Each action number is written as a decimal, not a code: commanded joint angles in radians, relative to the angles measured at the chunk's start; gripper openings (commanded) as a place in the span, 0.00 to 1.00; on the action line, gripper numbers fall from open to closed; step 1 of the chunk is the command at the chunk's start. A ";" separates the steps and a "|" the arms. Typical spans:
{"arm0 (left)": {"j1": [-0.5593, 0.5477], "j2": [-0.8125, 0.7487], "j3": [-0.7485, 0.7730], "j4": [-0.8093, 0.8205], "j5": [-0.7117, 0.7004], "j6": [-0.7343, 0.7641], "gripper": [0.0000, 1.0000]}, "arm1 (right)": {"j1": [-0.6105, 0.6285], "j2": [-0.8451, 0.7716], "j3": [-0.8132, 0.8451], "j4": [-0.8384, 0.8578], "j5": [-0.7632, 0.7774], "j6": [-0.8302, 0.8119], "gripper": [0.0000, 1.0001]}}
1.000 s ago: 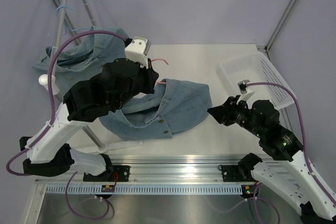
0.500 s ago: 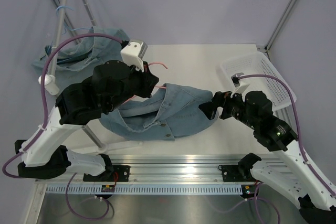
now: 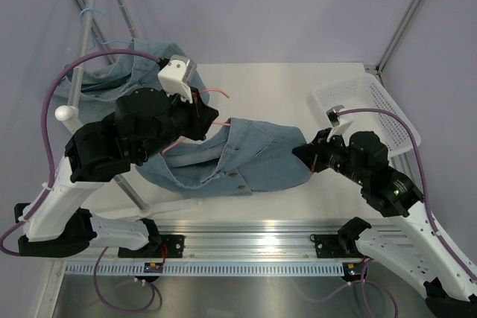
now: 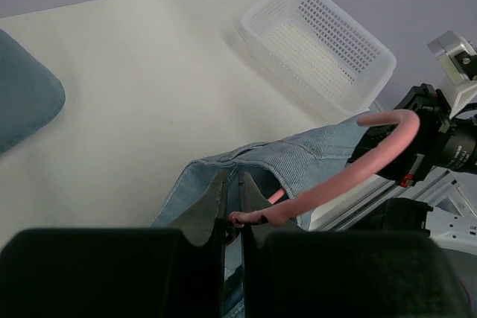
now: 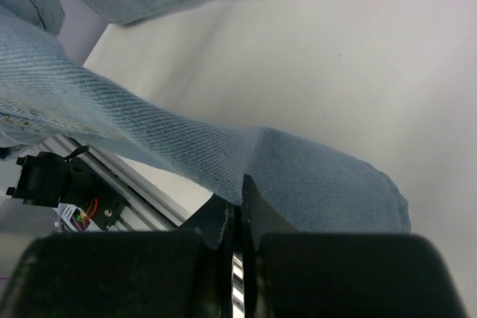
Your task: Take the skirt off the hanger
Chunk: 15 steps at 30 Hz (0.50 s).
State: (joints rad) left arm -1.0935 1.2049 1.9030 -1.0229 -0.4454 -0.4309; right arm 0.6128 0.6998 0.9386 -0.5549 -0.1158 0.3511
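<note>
- The denim skirt (image 3: 250,160) is stretched long ways from one gripper to the other.
- The pink hanger (image 4: 350,173) is at the left gripper's end, with its arms poking into the skirt.
- The left gripper (image 4: 232,214) is squeezed tight on the pink hanger.
- The right gripper (image 5: 240,188) pinches the skirt's far end. Pulling away from the left one should slide it off.

Bright, even overhead light, top view crisp; soft shadow hugs the skirt (image 3: 253,161) on the white table (image 3: 283,87). Both wrist views are dark and blurry at the bottom.
</note>
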 commanded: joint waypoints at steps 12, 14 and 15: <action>0.004 -0.080 -0.093 0.084 -0.099 0.007 0.00 | -0.005 -0.286 0.083 -0.084 0.494 0.368 0.00; 0.004 -0.090 -0.108 0.086 -0.122 0.011 0.00 | -0.005 -0.309 0.136 -0.140 0.579 0.411 0.00; 0.004 -0.097 -0.111 0.086 -0.127 0.011 0.00 | -0.005 -0.312 0.158 -0.204 0.602 0.419 0.00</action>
State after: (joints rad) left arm -1.0988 1.1667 1.7969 -0.9176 -0.4507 -0.4816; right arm 0.6155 0.4194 0.9947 -0.6682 0.2134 0.6556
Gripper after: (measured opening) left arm 0.078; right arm 0.022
